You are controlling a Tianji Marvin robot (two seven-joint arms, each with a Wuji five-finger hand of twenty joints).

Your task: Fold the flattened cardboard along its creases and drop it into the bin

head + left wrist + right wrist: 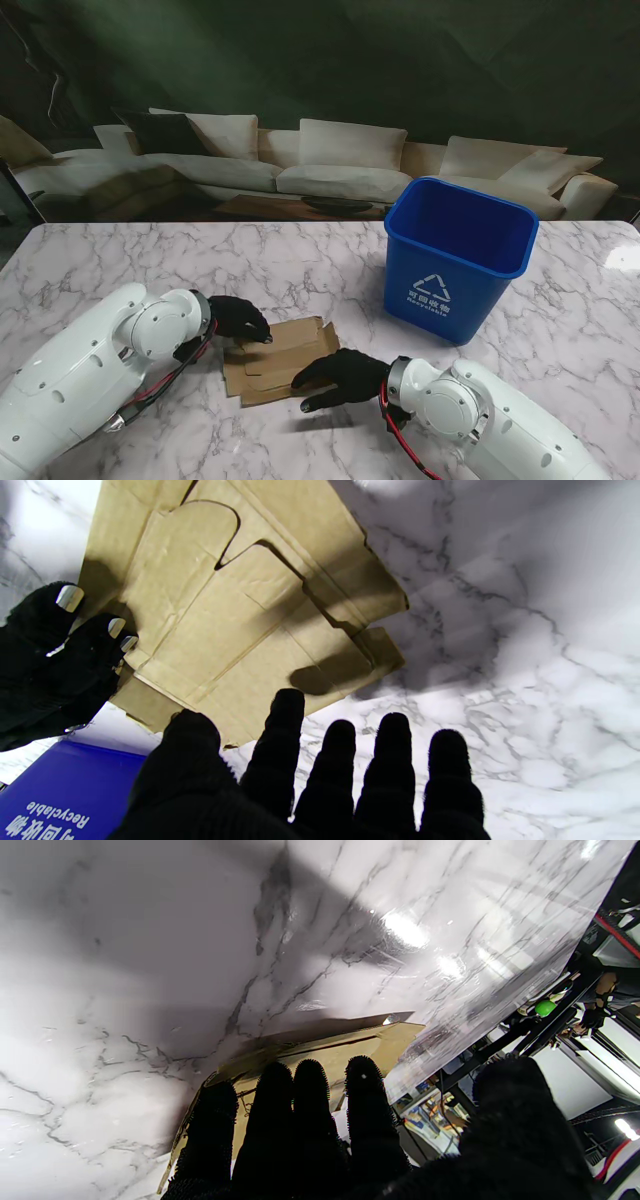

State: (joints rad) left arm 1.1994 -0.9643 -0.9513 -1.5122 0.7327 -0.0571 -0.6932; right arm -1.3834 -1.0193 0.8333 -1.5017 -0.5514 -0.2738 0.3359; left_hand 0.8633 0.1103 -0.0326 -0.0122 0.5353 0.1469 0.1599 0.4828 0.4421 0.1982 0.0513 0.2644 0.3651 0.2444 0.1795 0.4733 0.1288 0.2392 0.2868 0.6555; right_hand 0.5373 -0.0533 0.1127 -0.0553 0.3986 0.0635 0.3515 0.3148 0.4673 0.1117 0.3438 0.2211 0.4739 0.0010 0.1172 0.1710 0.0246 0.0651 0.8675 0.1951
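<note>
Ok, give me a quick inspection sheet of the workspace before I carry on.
Surface: marble table, glossy.
Job's things: flattened cardboard flat on the table between the arms; blue bin upright, farther right.
Clutter: nothing seen.
Left robot hand: fingers spread, at the cardboard's left edge.
Right robot hand: fingers apart, resting on its near right edge.
Cables: red cable at the right wrist.
Surroundings: sofa beyond the table.

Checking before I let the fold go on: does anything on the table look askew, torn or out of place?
Nothing stands out. The cardboard lies flat between both hands, creases intact, and the blue bin stands upright on the marble table.
</note>
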